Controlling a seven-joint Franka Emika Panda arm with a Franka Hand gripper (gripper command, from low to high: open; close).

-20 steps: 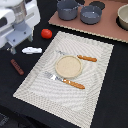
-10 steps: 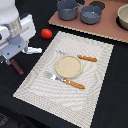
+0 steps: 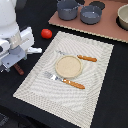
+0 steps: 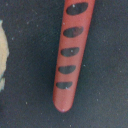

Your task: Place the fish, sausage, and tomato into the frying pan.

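1. Black worktop [image 3: 112, 75] is filling the scene, and a striped beige placemat [image 3: 95, 87] is lying across its middle.
2. A round beige plate [image 3: 68, 66] is sitting on the placemat, with an orange-handled knife [image 3: 84, 58] just beyond it and an orange-handled fork [image 3: 66, 81] just in front of it.
3. A wooden board [image 3: 107, 27] is lying at the back, carrying a taller grey pot [image 3: 66, 9] and the blue-grey frying pan [image 3: 91, 14] side by side; a beige bowl [image 3: 123, 16] is showing at the exterior view's right edge.
4. The tomato [image 3: 46, 33] is resting on the bare worktop, just off the placemat's far corner toward the exterior view's left, well apart from the frying pan.
5. The white arm is hanging low at the exterior view's left, and the sausage [image 4: 70, 55] is lying on the worktop right beneath it, peeking out as a dark reddish stick.
6. In the wrist view the sausage is showing five dark oval grill marks along its length, with a pale shape [image 4: 2, 57] sitting at the frame's edge beside it.
7. The end effector is standing wide open and is not holding anything.
8. No brand, label or writing is showing legibly.
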